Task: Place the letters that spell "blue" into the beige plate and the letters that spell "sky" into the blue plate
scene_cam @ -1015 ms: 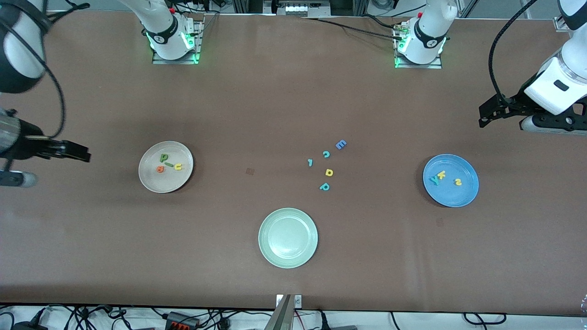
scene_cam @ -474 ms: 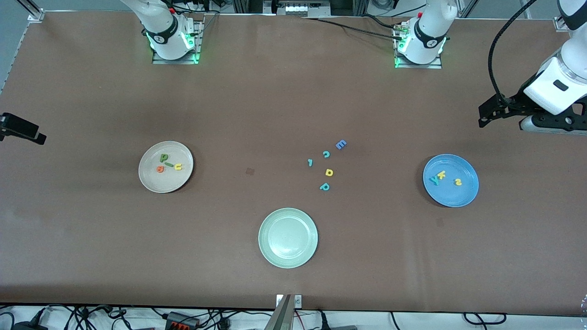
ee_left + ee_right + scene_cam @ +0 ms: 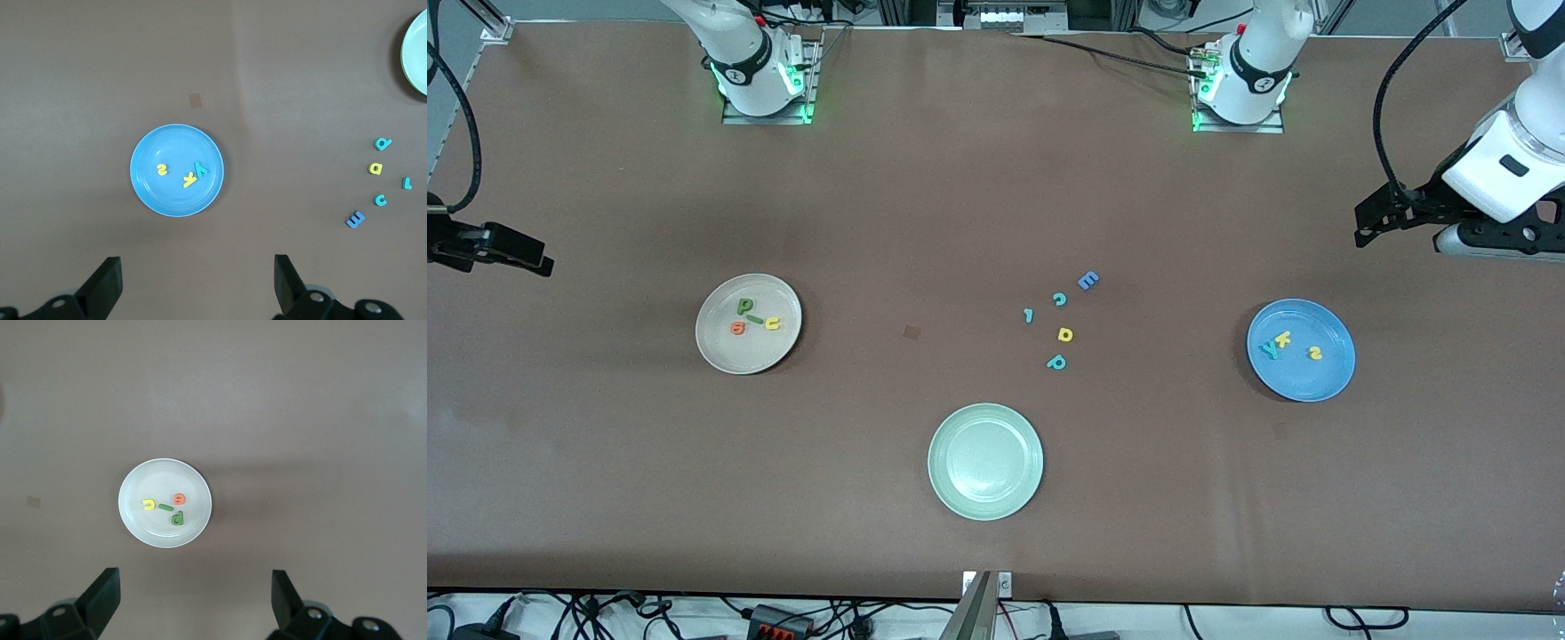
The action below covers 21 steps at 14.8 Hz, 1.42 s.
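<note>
Green b [image 3: 743,307], l [image 3: 755,318], yellow u [image 3: 773,324], orange e [image 3: 737,328] in the beige plate [image 3: 720,351]; s [image 3: 1314,353], k [image 3: 1283,338], y [image 3: 1268,350] in the blue plate [image 3: 1325,382]; left gripper [image 3: 197,283] and right gripper [image 3: 195,600] wide apart, empty.

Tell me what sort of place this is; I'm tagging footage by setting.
Probably a robotics lab bench: two arm bases bolted to a brown table, cables along its edge, and toy letters sorted into the beige plate and the blue plate.
</note>
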Available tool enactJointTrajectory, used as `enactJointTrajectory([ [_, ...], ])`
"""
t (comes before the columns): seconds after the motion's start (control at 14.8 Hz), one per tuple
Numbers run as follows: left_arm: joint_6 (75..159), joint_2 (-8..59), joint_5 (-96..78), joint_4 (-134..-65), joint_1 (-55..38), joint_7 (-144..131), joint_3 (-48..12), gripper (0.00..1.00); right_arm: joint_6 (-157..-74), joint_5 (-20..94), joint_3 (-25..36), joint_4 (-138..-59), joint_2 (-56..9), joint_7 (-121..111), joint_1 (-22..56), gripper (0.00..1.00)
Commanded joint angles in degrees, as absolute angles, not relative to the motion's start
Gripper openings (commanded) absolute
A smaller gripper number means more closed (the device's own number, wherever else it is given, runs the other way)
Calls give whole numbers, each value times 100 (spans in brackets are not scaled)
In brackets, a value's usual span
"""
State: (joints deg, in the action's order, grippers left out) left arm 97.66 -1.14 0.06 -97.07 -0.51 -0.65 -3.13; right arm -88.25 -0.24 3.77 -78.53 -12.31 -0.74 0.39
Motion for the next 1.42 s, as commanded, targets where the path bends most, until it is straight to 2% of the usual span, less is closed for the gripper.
enactJointTrajectory([
  [0.0, 9642, -62, -97, -9554, 9, -18, -360, 100, -9551, -141, 343, -9224, -293, -97, 35, 100],
  [0.2, 9642, -53, -97, -9554, 9, -18, -360, 100, -9651, -141, 334, -9659, 35, -97, 35, 100],
  [0.41, 9642, -62, -97, -9554, 9, -18, -360, 100, -9422, -141, 325, -9650, 53, -114, 44, 100],
  [1.35, 9642, -61, -97, -9554, 0, -18, -360, 100, -9343, -141, 360, -9633, 88, -185, 9, 100],
])
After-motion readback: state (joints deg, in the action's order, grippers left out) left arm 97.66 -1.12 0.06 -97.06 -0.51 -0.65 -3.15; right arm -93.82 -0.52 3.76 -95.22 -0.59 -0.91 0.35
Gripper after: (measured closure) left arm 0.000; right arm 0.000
